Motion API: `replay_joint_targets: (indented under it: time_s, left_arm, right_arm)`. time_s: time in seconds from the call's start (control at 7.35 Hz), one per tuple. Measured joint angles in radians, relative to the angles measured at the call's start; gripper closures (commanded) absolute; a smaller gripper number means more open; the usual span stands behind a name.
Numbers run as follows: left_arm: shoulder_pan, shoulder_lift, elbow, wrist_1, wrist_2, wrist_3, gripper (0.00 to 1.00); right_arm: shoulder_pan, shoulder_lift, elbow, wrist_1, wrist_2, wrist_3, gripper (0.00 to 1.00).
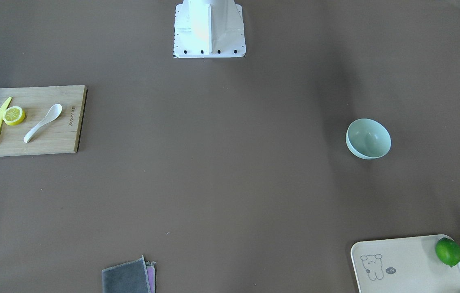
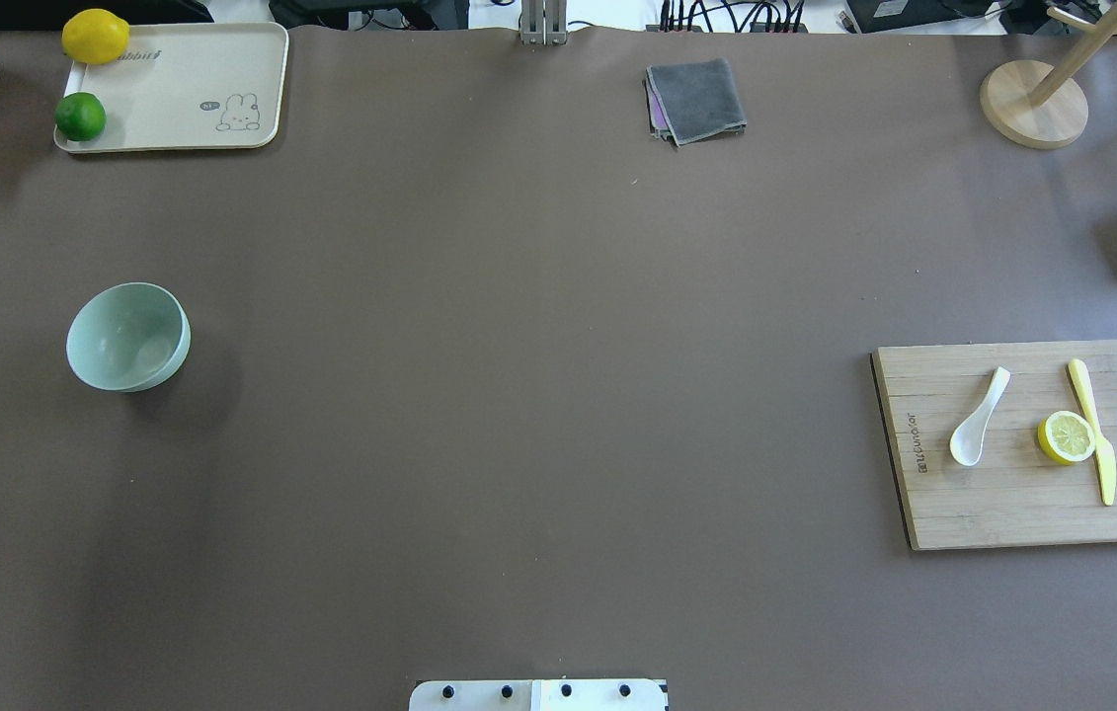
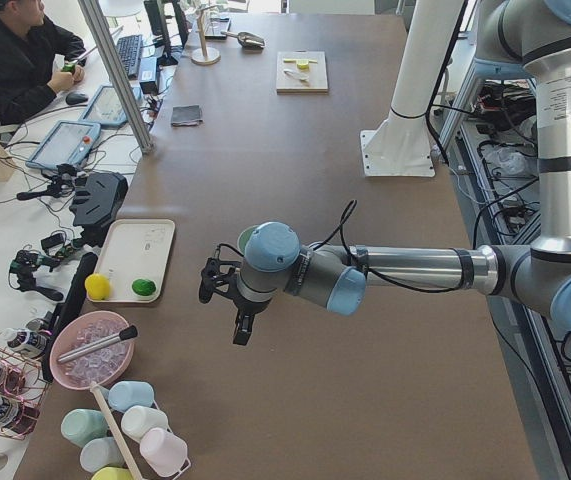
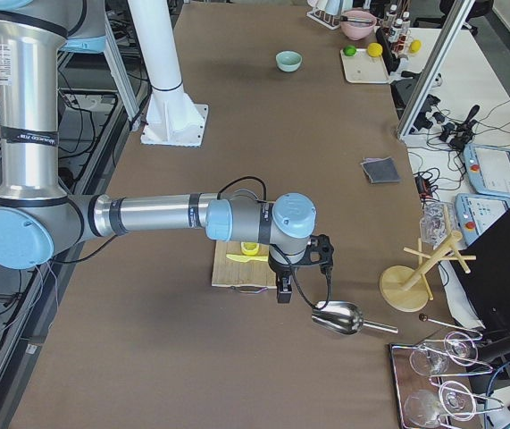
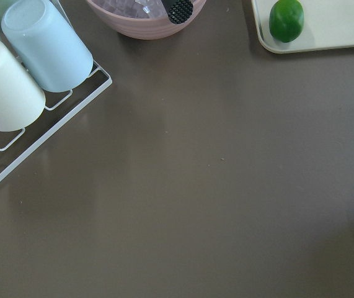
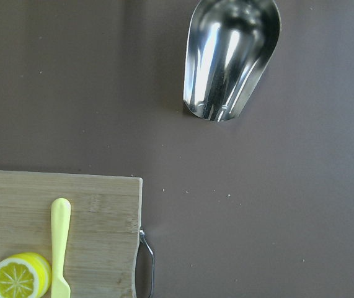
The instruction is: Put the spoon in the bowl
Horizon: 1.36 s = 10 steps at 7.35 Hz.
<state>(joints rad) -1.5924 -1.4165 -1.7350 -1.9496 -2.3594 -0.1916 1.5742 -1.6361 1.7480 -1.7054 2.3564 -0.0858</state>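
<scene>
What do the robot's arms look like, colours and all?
The left arm and the right arm are both silver-grey tubes joined by rounded pale-blue caps with black rings. A thin black cable loops along each forearm to a small black claw: the left gripper and the right gripper. Small printed labels mark the upright tubes.

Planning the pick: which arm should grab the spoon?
Right. The spoon lies on the cutting board on the robot's right side, and the right gripper hangs by that board. The left gripper is at the far end, past the bowl.
</scene>
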Motion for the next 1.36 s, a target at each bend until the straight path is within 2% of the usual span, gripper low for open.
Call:
replay_joint_targets:
  time_s: [1.36]
  left_arm:
    - [0.002, 0.003, -0.005, 0.0, 0.0, 0.0, 0.02]
  right_arm:
    - [-0.001, -0.014, 0.008, -0.012, 0.01, 0.001, 0.0]
